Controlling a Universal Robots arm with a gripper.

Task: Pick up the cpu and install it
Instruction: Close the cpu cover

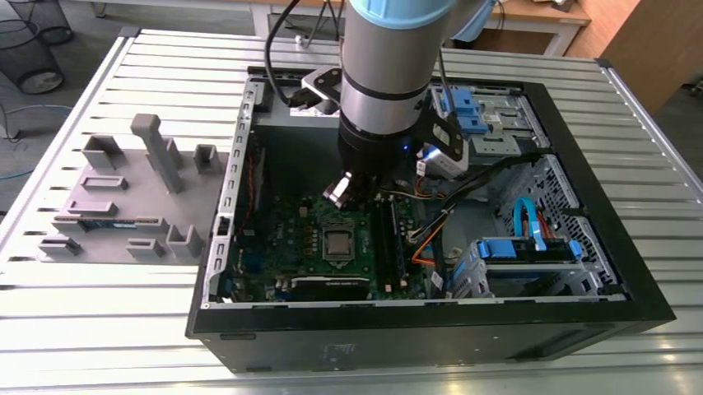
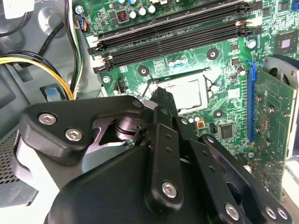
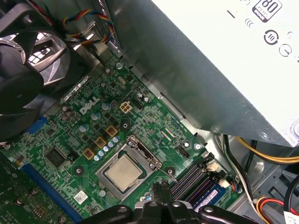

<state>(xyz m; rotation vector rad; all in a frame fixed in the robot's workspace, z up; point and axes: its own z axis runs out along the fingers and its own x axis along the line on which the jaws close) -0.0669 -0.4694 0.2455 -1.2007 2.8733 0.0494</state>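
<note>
The cpu (image 3: 123,172) is a small square chip with a silver-grey top. It lies flat in the metal-framed socket on the green motherboard (image 3: 93,121), seen in both wrist views (image 2: 187,93) and in the exterior view (image 1: 336,243). My gripper (image 2: 162,100) hangs inside the open computer case, a little above the board and just beside the socket. Its black fingertips (image 3: 161,192) are pressed together with nothing between them. In the exterior view the gripper (image 1: 354,197) sits just behind the socket, under the arm's wrist.
A grey power supply box (image 3: 210,60) and a black fan (image 3: 28,56) flank the board. Black memory slots (image 2: 173,32), an upright expansion card (image 2: 275,116) and yellow cables (image 2: 28,60) are close by. A grey parts fixture (image 1: 132,197) lies outside the case (image 1: 439,329), on the exterior view's left.
</note>
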